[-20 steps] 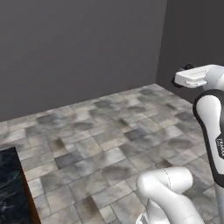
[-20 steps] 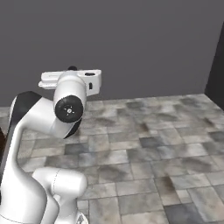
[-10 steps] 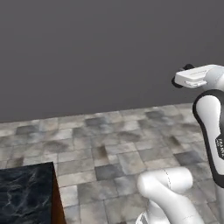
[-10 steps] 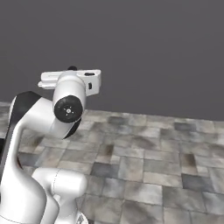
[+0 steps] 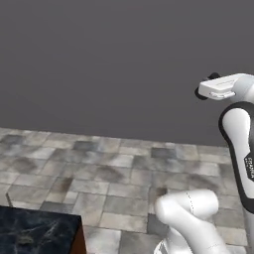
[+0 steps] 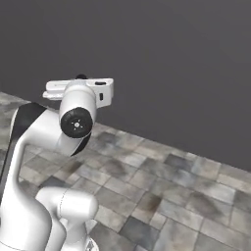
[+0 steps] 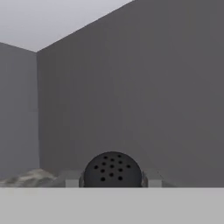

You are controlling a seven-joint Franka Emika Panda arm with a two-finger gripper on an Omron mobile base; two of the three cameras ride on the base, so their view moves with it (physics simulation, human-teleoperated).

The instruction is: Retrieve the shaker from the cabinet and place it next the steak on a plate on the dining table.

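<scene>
My gripper (image 7: pixel 112 178) is shut on the shaker (image 7: pixel 112 168). Its black rounded top with small holes sits between the two fingertips in the hand view, facing a bare grey wall. In the left base view the white hand (image 5: pixel 218 88) is held high at the upper right, level, with a dark bit of the shaker (image 5: pixel 214 76) peeking above it. The right base view has the hand (image 6: pixel 81 89) at the upper left, above the arm's elbow. The cabinet, the steak and the plate are out of view.
A black marble-topped corner with a brown wood side (image 5: pixel 34 232) sits at the lower left; I cannot tell whether it is the dining table. Grey stone floor tiles (image 5: pixel 114 173) run to a plain dark grey wall (image 5: pixel 99 64).
The base has turned, so both base views have swept across the floor and wall and the marble corner has shifted. The arm holds the same raised pose with the shaker still gripped.
</scene>
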